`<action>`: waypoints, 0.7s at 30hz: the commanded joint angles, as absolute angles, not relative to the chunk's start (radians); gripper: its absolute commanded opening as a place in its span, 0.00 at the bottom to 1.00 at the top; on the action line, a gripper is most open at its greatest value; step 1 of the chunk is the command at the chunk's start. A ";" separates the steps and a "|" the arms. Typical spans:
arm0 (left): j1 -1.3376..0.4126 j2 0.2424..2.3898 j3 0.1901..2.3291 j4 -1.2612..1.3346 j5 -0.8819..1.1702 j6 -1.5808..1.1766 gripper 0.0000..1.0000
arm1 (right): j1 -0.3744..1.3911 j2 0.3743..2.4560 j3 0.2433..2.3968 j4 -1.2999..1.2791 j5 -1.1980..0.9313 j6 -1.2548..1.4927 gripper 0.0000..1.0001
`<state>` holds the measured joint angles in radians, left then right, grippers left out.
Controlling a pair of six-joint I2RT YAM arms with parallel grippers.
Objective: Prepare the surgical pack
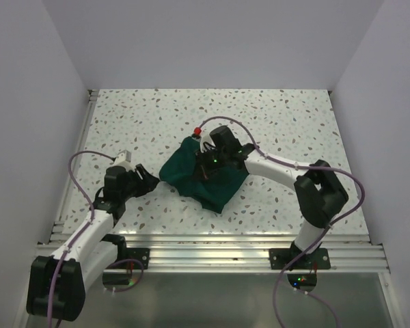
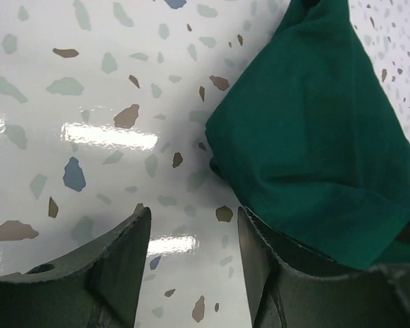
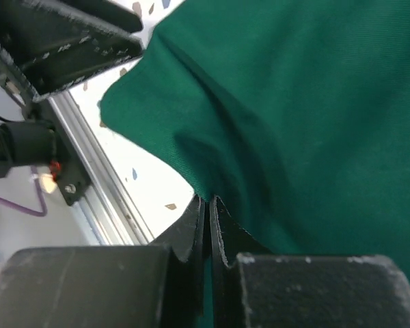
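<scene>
Your right gripper clamps fold of surgical pack — your left gripper spread wide, empty, near pack's 9 o'clock.

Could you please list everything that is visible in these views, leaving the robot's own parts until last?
surgical pack: one, dark green, bundled at mid-table
table: one, white with grey and brown specks, beneath everything
rails: two, silver, along the table's near and left edges
cables: two, purple, looping to the left and right of the pack
left gripper: one, black, fingers open, low beside the pack's left corner
right gripper: one, black, fingers shut on a fold of the pack
</scene>
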<state>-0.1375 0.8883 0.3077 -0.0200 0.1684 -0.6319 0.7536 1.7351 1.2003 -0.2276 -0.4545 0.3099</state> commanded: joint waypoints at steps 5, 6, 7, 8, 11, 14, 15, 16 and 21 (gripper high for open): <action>-0.132 0.914 0.238 0.234 0.333 -0.652 0.57 | 0.664 1.815 1.180 -0.107 -0.644 0.408 0.01; -0.132 0.919 0.233 0.251 0.351 -0.660 0.57 | 0.660 1.824 1.183 -0.107 -0.646 0.411 0.01; -0.132 0.916 0.227 0.277 0.357 -0.675 0.57 | 0.652 1.830 1.183 -0.106 -0.644 0.414 0.01; -0.132 0.910 0.212 0.293 0.363 -0.683 0.57 | 0.649 1.841 1.183 -0.101 -0.650 0.417 0.01; -0.133 0.871 0.192 0.325 0.368 -0.701 0.57 | 0.632 1.847 1.177 -0.091 -0.653 0.426 0.04; -0.133 0.861 0.186 0.366 0.400 -0.712 0.57 | 0.623 1.848 1.173 -0.095 -0.647 0.422 0.10; -0.133 0.867 0.186 0.394 0.425 -0.716 0.57 | 0.621 1.848 1.172 -0.100 -0.644 0.417 0.13; -0.135 0.882 0.186 0.408 0.433 -0.725 0.57 | 0.618 1.848 1.172 -0.098 -0.646 0.417 0.13; -0.150 0.928 0.183 0.492 0.482 -0.749 0.58 | 0.614 1.851 1.166 -0.095 -0.640 0.416 0.14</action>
